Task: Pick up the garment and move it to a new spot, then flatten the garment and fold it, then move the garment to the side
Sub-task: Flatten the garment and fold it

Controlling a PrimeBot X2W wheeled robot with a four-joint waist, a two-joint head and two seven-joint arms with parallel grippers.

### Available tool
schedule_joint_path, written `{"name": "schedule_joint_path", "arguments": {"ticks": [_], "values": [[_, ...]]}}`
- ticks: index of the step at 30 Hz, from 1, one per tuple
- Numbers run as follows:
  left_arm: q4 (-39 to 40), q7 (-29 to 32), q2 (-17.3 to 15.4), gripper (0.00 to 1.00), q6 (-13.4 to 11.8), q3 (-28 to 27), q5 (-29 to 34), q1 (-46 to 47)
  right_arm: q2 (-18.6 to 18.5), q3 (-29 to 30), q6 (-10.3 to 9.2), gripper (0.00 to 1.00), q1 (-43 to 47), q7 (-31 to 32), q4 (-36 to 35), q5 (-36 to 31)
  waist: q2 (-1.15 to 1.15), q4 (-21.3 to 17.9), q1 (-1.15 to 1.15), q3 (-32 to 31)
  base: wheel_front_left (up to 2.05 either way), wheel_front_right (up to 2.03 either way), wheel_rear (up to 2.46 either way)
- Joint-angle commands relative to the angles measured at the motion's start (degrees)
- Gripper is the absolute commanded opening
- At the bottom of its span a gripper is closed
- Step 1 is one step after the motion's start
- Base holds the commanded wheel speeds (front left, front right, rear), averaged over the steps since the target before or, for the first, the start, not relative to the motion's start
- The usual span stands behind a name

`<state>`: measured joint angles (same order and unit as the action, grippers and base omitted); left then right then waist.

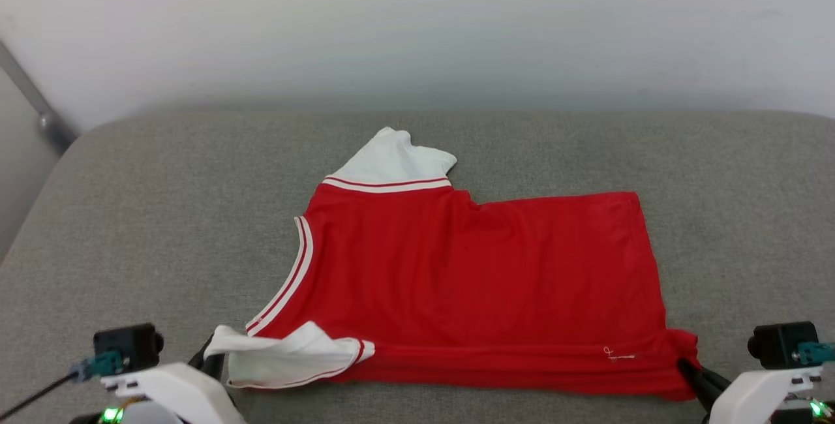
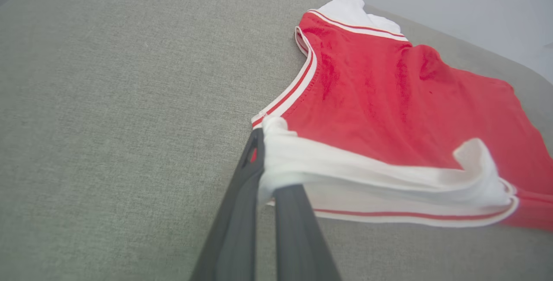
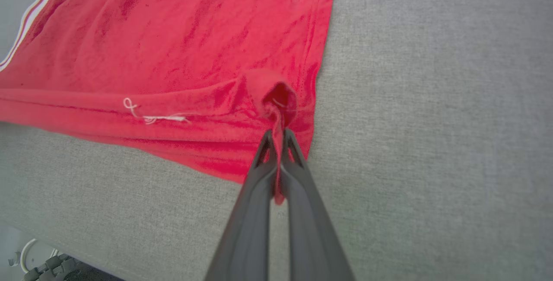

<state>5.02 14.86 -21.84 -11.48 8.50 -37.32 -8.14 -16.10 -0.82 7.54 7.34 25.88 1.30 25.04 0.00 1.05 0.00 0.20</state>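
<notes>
1. We see the garment (image 1: pixel 470 280) lying on a big grey cushion (image 1: pixel 163 215); it is bright red and mostly flat; it sits near the middle of the cushion, a bit toward our right and close to the front edge.
2. Our left jaws are shut tight; their dark fingers (image 2: pixel 235 212) pinch the near white sleeve (image 1: pixel 287 359) at the front left corner of the garment; the sleeve is bunched up and crumpled where they hold it.
3. Our right jaws are shut tight too; their dark fingers (image 3: pixel 250 220) pinch the red front right corner; the cloth puckers into a little knot just past the tips.
4. A long crease runs along the front edge of the garment, from one held corner toward the other.
5. The other white sleeve (image 1: pixel 394 160) lies at the far side, pointing toward the pale wall (image 1: pixel 417 19); a red stripe runs across where it meets the red cloth.
6. A curved white and red striped band (image 1: pixel 293 274) runs down the left side of the garment, between the two sleeves.
7. A small loose white thread (image 3: pixel 151 116) lies on the red cloth near the front edge, close to the right corner.
</notes>
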Motion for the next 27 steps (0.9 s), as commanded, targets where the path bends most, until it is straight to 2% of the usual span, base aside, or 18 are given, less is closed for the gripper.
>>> {"name": "schedule_joint_path", "arguments": {"ticks": [1, 14, 16, 17, 18, 19, 20, 21, 22, 27], "values": [[-1.3, 0.4, -0.4, 0.00, 0.8, 0.5, 0.5, 3.2, -0.3, -0.2, -0.10, 0.00, -2.0, 0.7, 0.5, -0.4, 0.00, -0.5, 0.00, 2.2, 0.00, 0.00, 0.00], [-18.4, 5.3, 0.0, 0.00, 8.1, 5.6, -0.6, 21.0, -2.8, -7.3, -0.07, 0.00, -16.6, 1.3, 10.7, 0.7, 0.00, -2.4, 0.00, 11.5, 0.00, 0.00, 0.00], [-21.0, 6.2, 0.3, 0.00, 9.5, 6.4, -0.8, 23.0, -2.7, -8.2, -0.08, 0.25, -18.4, 0.7, 12.5, 1.4, 0.00, -2.6, 0.00, 12.5, 0.00, 0.00, 0.00], [-22.2, 6.4, 0.5, 0.00, 10.1, 6.8, -1.0, 24.1, -2.8, -8.8, -0.07, 0.49, -19.2, 0.4, 13.4, 1.5, 0.00, -2.6, 0.00, 12.9, 0.00, 0.00, 0.00], [-23.3, 6.2, 0.7, 0.12, 10.5, 7.0, -1.1, 25.0, -2.8, -9.2, -0.08, 1.00, -19.8, 0.2, 14.3, 1.8, 0.00, -2.7, 0.00, 13.2, 0.00, 0.00, 0.00], [-24.5, 6.4, 1.1, 0.28, 11.0, 7.2, -1.3, 25.6, -2.8, -9.6, -0.08, 1.00, -20.2, -0.1, 15.1, 2.1, 0.00, -2.7, 0.00, 13.5, 0.00, 0.00, 0.00], [-25.7, 6.2, 1.4, 0.53, 11.3, 7.4, -1.4, 26.1, -3.0, -10.0, -0.09, 1.00, -20.5, -0.6, 15.8, 2.4, 0.00, -2.7, 0.00, 13.6, 0.00, 0.00, 0.00], [-26.9, 6.2, 1.7, 0.97, 11.6, 7.5, -1.7, 26.5, -3.1, -10.4, -0.10, 1.00, -20.7, -1.2, 16.3, 2.5, 0.00, -2.7, 0.00, 13.6, 0.00, 0.00, 0.00], [-27.9, 6.1, 1.9, 1.00, 11.9, 7.6, -1.8, 26.9, -3.3, -10.6, -0.10, 1.00, -20.8, -2.4, 16.4, 2.6, 0.00, -2.9, 0.00, 13.5, 0.00, 0.00, 0.00], [-31.6, 3.8, 1.7, 1.00, 12.5, 6.4, -2.9, 26.3, -3.3, -11.3, -0.07, 1.00, -19.8, -8.9, 15.4, 3.1, 0.00, -3.7, 0.00, 11.3, 0.00, 0.00, 0.00]]}}
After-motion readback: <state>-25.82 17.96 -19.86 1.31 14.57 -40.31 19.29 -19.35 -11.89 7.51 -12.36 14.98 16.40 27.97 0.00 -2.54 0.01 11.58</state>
